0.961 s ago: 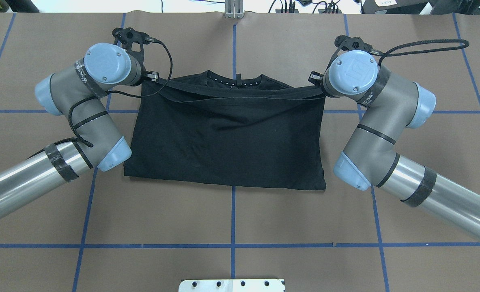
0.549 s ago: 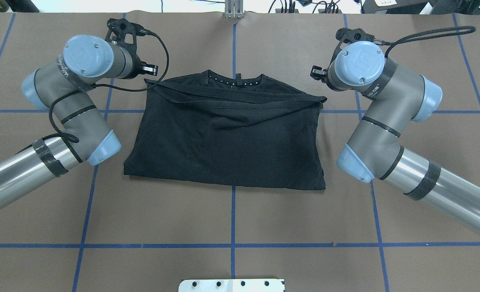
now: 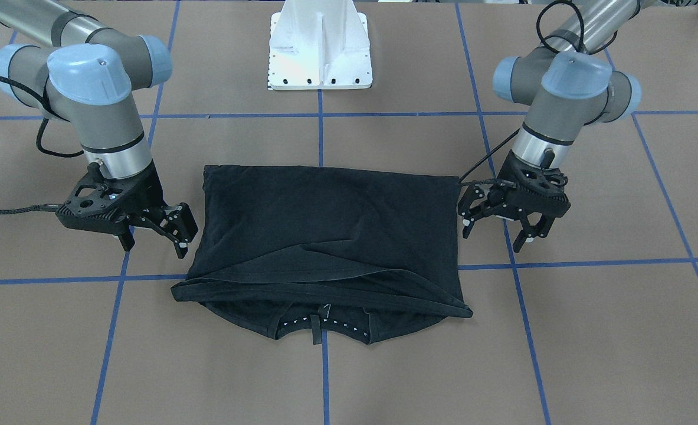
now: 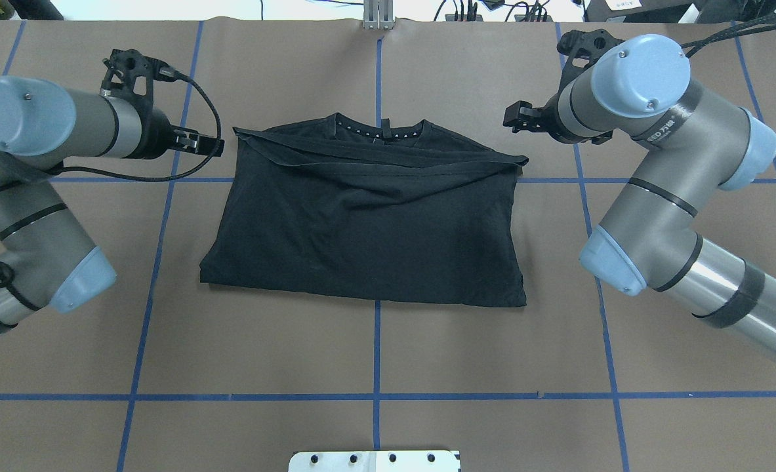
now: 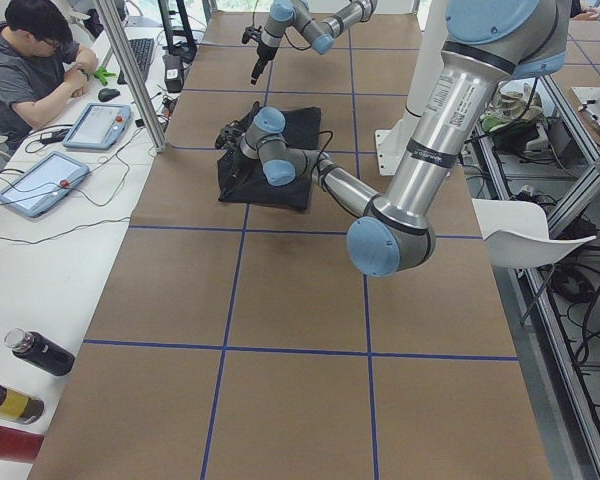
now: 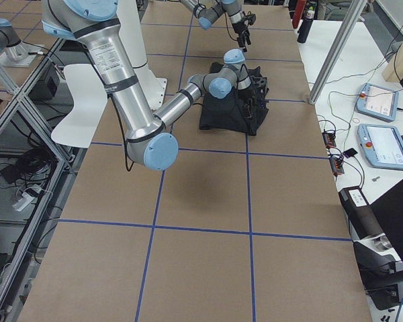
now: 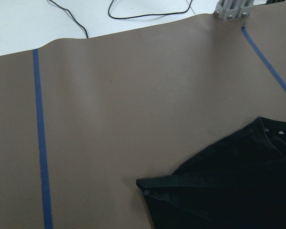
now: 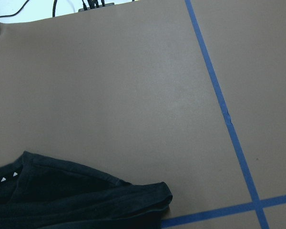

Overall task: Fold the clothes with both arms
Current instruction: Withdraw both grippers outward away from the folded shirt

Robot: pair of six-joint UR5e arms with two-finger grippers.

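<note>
- Jaws on both arms stood released and empty, spread wide beside the shirt's point(image 4: 368, 229) far corners. A second earlier each had been clenched on one end of the hem.
- Desk point(image 4: 374, 347): the shirt lay flat on it at the middle, doubled over, nothing lifted any more.
- Left arm point(image 4: 33, 124) and right arm point(image 4: 663, 131) had swung outward from the cloth. The left had gone farther, and clear desk showed between its jaws and the shirt.
- Shirt: the lower half had been carried over the upper and let go, so I judged the first, lengthwise fold done. A crosswise fold probably remained.
- Hem point(image 4: 388, 159): it had dropped from a taut line into a slack band, slanting a little, with the end nearest the right arm closer to the robot. That skew could carry into the next fold unless it was squared.
- Collar point(image 4: 378, 131): it had not moved and showed just beyond the hem, its white marks visible.
</note>
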